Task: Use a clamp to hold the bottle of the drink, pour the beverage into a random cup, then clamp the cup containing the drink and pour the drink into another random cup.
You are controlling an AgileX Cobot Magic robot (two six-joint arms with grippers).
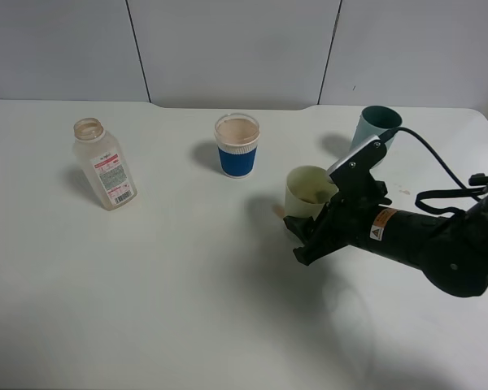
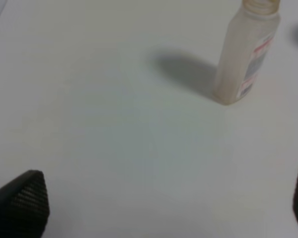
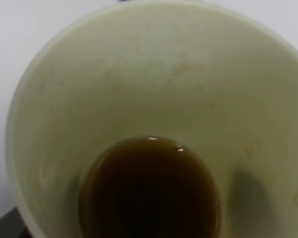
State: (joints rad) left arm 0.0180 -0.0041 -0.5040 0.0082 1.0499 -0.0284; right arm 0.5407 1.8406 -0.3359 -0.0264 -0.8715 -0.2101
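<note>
Pale-green plastic cup (image 1: 309, 188) of dark brown drink (image 3: 149, 191) was right of centre, clamped by the black right gripper (image 1: 302, 229); the second pour looked pending, calling for a lift over the blue paper cup (image 1: 237, 146). Left gripper (image 2: 161, 203) gaped wide, empty.

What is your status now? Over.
Left gripper open, empty. Right gripper shut on pale green plastic cup, dark drink inside. Nothing between it and blue-sleeved paper cup.
</note>
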